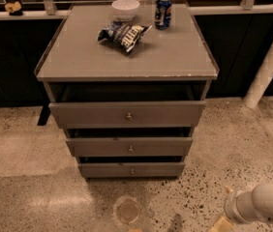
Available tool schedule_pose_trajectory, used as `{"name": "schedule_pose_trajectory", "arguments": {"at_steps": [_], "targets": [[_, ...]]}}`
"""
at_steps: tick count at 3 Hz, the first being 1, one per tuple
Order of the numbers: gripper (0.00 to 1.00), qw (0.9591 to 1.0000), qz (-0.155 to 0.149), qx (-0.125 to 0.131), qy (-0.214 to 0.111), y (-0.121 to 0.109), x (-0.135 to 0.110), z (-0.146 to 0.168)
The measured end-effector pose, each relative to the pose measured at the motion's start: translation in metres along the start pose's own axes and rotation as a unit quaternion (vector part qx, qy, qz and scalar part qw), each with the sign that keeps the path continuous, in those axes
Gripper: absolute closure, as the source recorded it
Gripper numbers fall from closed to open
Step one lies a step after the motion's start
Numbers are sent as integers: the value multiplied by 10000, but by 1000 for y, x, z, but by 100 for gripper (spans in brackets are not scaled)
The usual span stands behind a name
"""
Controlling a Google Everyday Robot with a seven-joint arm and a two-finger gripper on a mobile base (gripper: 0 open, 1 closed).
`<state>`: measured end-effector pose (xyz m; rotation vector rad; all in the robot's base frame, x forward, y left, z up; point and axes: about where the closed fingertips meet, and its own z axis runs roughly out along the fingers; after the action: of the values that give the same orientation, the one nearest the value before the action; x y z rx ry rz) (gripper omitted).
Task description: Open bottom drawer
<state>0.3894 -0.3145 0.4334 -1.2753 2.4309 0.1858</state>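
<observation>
The bottom drawer (pixel 131 169) is the lowest, narrowest grey front of the cabinet (pixel 127 57), with a small round knob (pixel 132 171). It stands pulled out a little, with a dark gap above its front edge. The middle drawer (pixel 129 147) and top drawer (pixel 127 114) are also pulled out a little. My gripper (pixel 222 224) is at the bottom right corner of the view, low over the floor, on the white arm (pixel 262 204). It is well to the right of the bottom drawer and in front of it, touching nothing.
On the cabinet top lie a chip bag (pixel 123 34), a white bowl (pixel 126 7) and a blue can (pixel 163 12). A round floor drain (pixel 128 210) sits in front of the cabinet. A white post (pixel 272 62) stands at the right. The floor is speckled stone.
</observation>
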Motion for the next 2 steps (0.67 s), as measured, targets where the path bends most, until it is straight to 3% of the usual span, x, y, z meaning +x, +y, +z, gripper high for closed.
{"name": "schedule_pose_trajectory", "arguments": {"at_steps": [1,2], "targets": [[0,9998,54,-160,144,-7,8,48],[0,9990,52,-380,232,-17,1,104]]}}
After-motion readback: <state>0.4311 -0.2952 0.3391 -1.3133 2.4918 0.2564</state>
